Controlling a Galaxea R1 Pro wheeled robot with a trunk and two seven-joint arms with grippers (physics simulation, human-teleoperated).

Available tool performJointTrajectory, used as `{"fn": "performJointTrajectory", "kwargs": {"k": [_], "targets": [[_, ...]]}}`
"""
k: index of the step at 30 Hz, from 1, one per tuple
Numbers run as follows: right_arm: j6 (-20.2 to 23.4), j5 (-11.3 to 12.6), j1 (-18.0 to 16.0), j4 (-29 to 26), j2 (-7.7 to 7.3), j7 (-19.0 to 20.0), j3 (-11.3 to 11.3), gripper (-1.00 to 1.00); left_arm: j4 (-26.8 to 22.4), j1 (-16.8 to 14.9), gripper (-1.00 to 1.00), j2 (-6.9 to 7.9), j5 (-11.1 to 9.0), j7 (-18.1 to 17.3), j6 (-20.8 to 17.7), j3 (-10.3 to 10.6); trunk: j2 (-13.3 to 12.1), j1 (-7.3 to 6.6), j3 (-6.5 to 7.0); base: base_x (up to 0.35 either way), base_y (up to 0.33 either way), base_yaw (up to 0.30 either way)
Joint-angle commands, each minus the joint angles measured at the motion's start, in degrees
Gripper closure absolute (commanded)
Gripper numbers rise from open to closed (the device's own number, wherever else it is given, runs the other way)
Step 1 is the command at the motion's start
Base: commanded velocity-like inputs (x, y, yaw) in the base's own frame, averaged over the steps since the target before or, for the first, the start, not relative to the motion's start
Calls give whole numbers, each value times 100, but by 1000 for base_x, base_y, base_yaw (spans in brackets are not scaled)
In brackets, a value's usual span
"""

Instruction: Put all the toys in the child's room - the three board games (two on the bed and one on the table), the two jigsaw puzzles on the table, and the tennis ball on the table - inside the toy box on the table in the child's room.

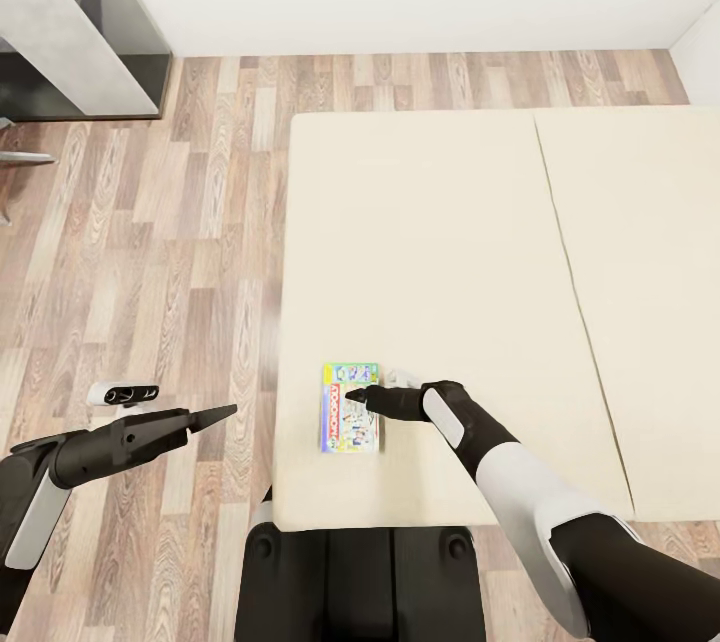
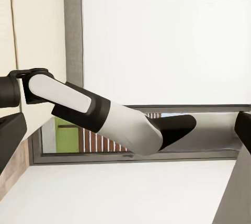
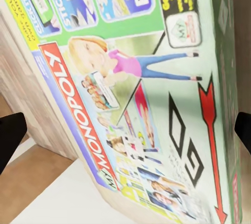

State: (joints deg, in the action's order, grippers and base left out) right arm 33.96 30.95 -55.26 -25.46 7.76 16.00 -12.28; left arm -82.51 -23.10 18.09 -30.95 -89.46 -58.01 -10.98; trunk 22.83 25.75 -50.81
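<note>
One board game (image 1: pixel 350 408), a green box with a red Monopoly banner, lies flat on the cream bed (image 1: pixel 430 242) near its front left corner. My right gripper (image 1: pixel 356 395) hovers just over the box, open. In the right wrist view the box lid (image 3: pixel 130 93) is close up, and a dark fingertip (image 3: pixel 10 135) shows at each side edge. My left gripper (image 1: pixel 214 414) hangs over the wood floor left of the bed, open and holding nothing; its fingers (image 2: pixel 9 140) stand wide apart. The toy box is out of view.
A shelf unit, pale grey with dark open shelves, stands at the far left by the white wall. Wood floor (image 1: pixel 180 252) runs between it and the bed. A seam (image 1: pixel 565 252) splits the mattress. My base (image 1: pixel 360 582) is against the bed's front edge.
</note>
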Motion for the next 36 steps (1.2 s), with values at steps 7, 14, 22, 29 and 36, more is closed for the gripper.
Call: {"fn": "performJointTrajectory", "kwargs": {"k": [7,14,22,29,36], "targets": [[11,-9,-2,-3,-14,11,-12,-100,-2,0,-100,2,1,-19,-61,-1,9,3,-6,0,1,0],[11,-10,-2,-3,-13,19,-11,-100,-2,-1,-100,2,1,-26,-59,-1,9,3,-6,0,0,0],[11,-10,-2,-3,-19,34,-11,-100,-2,-1,-100,2,1,-28,-61,-1,9,3,-6,0,0,0],[8,-10,-2,-3,-20,39,-11,-100,-2,-1,-100,2,1,-28,-61,-1,9,3,-6,0,0,0],[6,-10,-2,-3,-20,42,-11,-100,-2,-1,-100,2,1,-28,-61,-1,9,3,-6,0,69,0]]}}
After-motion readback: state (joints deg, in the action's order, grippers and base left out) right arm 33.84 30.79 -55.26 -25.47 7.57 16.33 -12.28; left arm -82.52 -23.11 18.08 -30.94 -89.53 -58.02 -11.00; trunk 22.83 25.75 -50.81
